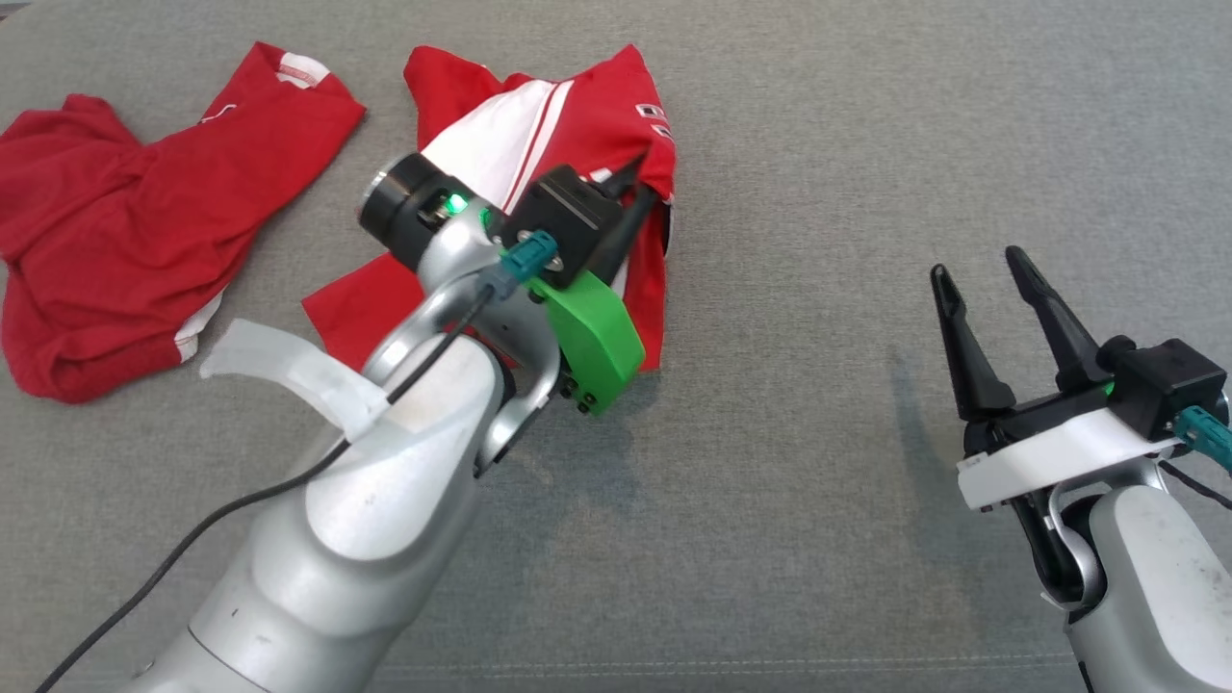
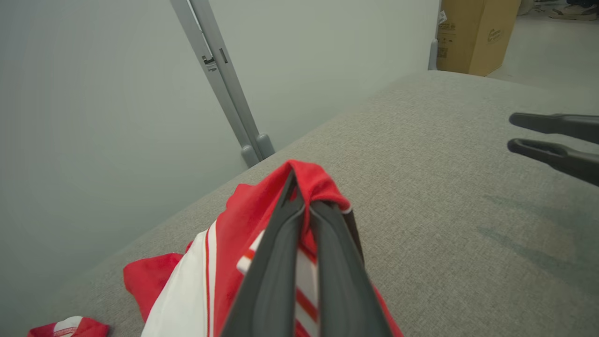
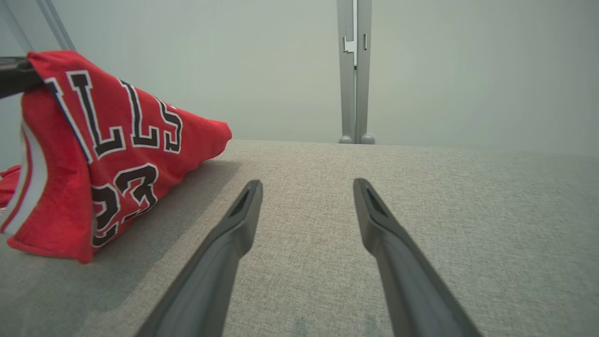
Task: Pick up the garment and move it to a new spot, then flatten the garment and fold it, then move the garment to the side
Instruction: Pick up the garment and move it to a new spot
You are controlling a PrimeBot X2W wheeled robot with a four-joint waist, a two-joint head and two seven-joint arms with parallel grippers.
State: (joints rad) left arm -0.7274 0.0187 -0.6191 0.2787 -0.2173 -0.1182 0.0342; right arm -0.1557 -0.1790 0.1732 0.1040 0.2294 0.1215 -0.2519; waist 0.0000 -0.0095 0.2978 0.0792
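A red garment [image 1: 568, 115] with white panels and stripes lies crumpled at the far middle of the grey surface [image 1: 818, 433]. My left gripper [image 1: 643, 178] is shut on a raised fold at its right edge. In the left wrist view the two fingers meet at the tips [image 2: 302, 196] with the red cloth [image 2: 243, 220] pinched between them and draped over them. In the right wrist view the garment [image 3: 117, 154] hangs like a tent, showing black letters and numbers. My right gripper [image 1: 982, 274] stands open at the lower right, apart from the cloth, its fingers [image 3: 243, 210] spread over bare surface.
A second red garment [image 1: 125, 221] lies bunched at the far left. A pale wall panel with a grey post [image 3: 354, 70] bounds the far edge. A cardboard box [image 2: 477, 32] stands on the floor beyond the surface's end.
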